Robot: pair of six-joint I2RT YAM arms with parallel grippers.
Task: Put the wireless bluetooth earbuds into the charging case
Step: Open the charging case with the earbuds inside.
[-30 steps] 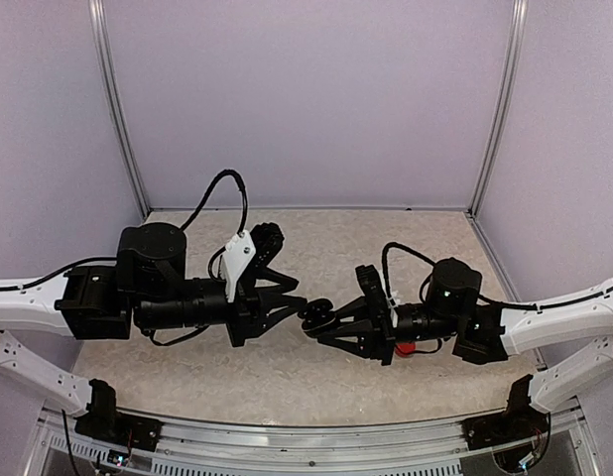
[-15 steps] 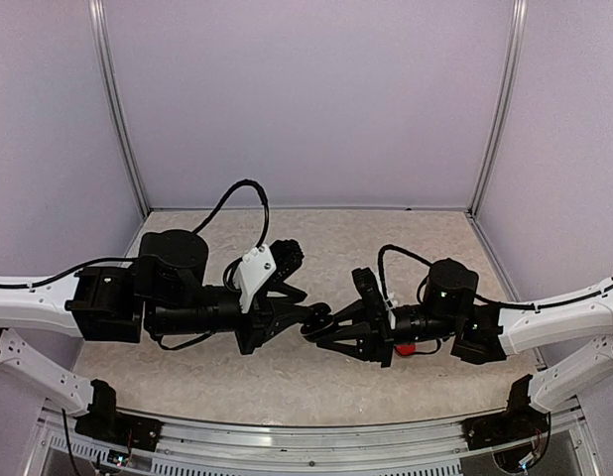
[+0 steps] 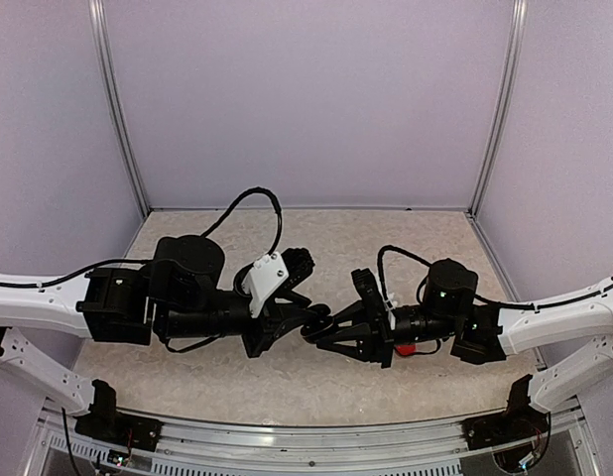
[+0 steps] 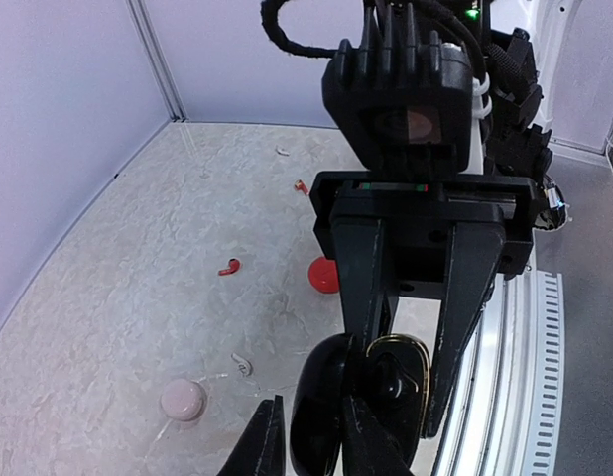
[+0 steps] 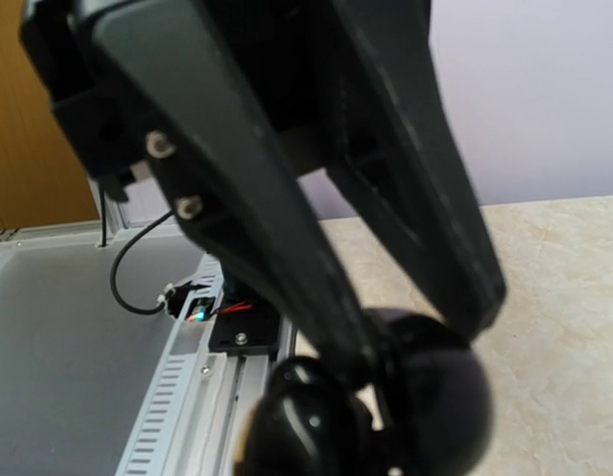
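The fingers (image 4: pixel 264 448) of the left gripper (image 4: pixel 314 426) stand close together on either side of the raised lid (image 4: pixel 318 392) of the black charging case (image 4: pixel 394 395). A sliver of light shows between one pad and the lid, so I cannot tell whether they actually pinch it. The right gripper (image 4: pixel 406 365) faces them head-on and is clamped on the case's base. It holds the case open and up off the table (image 4: pixel 128 297) between the two arms, with the gold-rimmed well turned toward the left wrist camera. Something dark sits in that well, but it is too murky to say whether it is an earbud.

The relation that matters is that the case lies straight ahead of the left fingers, touching or nearly so. Its lid is edge-on between them, and its long axis runs roughly up and down in the left wrist view. The loose earbuds are all down on the table, well apart from the case. A whitish earbud (image 4: pixel 243 365) lies just beside a pale round case (image 4: pixel 183 400), below the left fingers. A red earbud (image 4: pixel 229 266) lies farther on, near a red case (image 4: pixel 324 275). In my judgement the left arm should fetch them, since it is not holding the case up, and the whitish earbud is nearest to it
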